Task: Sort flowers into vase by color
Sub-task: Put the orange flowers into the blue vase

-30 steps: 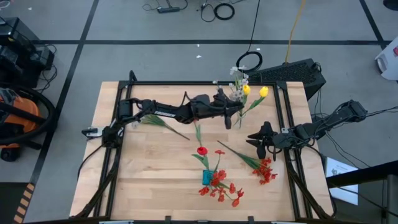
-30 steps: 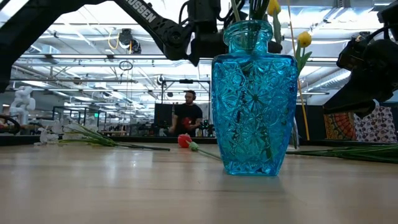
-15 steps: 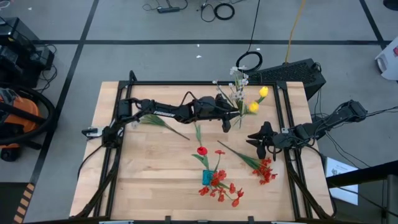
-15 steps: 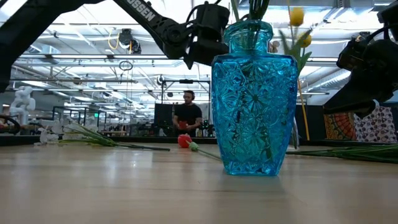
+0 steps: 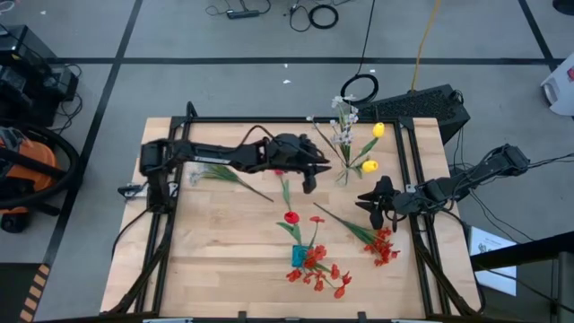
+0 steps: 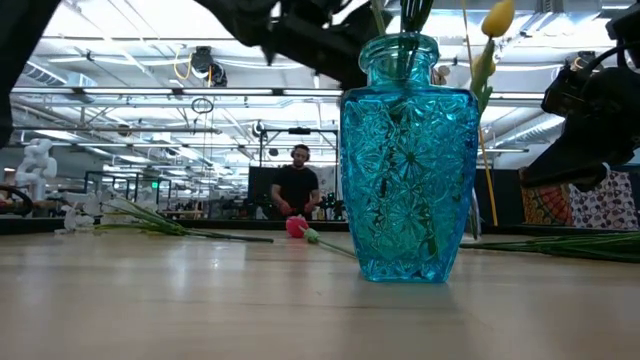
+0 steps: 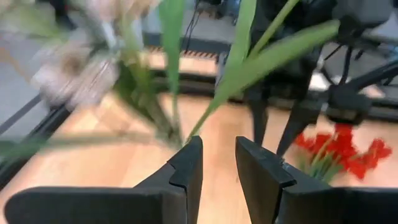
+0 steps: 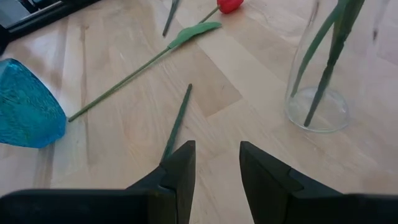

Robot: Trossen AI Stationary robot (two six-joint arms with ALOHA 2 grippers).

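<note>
Two faceted blue glass vase shoulders

Pale wooden bench: matt, smooth grain. Blue cut-glass vase: glossy, faceted. Clear glass vase: smooth. Black fingers: matt plastic.

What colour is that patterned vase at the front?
Bright turquoise blue glass vase, with a cut flower-like pattern; clearest in the low view.

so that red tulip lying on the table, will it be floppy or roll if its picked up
The red tulip probably droops: its thin green stem carries a heavier bud at one end. It likely won't roll far, since the leaf lies flat on the table. It looks light.
</note>
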